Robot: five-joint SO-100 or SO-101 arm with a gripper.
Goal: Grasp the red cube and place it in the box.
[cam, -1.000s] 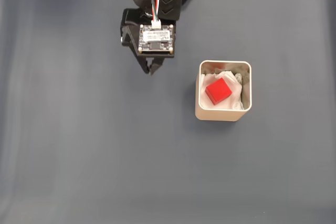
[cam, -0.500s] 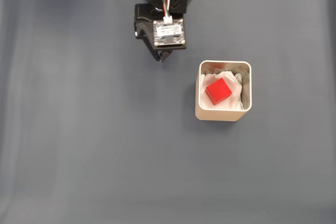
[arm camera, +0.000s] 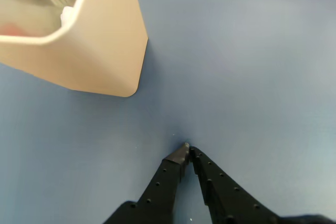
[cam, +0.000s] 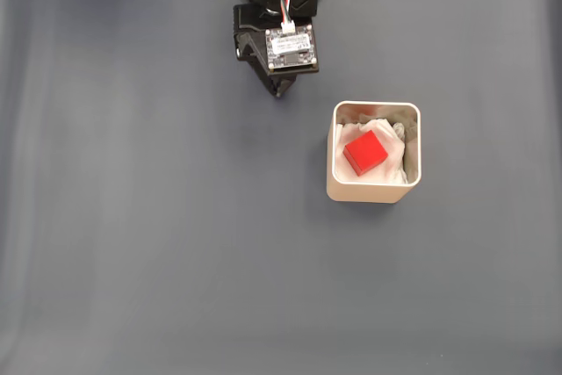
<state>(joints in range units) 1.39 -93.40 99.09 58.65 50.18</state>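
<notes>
Red cube (cam: pixel 365 152) rests inside the box (cam: pixel 373 189); placement appears complete, with the gripper (arm camera: pixel 187 148) empty, jaws pressed together, apart over the surface (cam: pixel 132 243).

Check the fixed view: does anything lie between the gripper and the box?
No. In the fixed view only bare dark table separates the gripper from the box, which holds the red cube.

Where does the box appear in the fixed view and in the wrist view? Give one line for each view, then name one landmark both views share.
Fixed view: the box sits right of centre on the dark table, with the red cube inside it.
Wrist view: the box fills the upper left corner, cut off by the frame edges.
Shared landmark: the gripper, whose tips meet, apart from the box in both views.
</notes>
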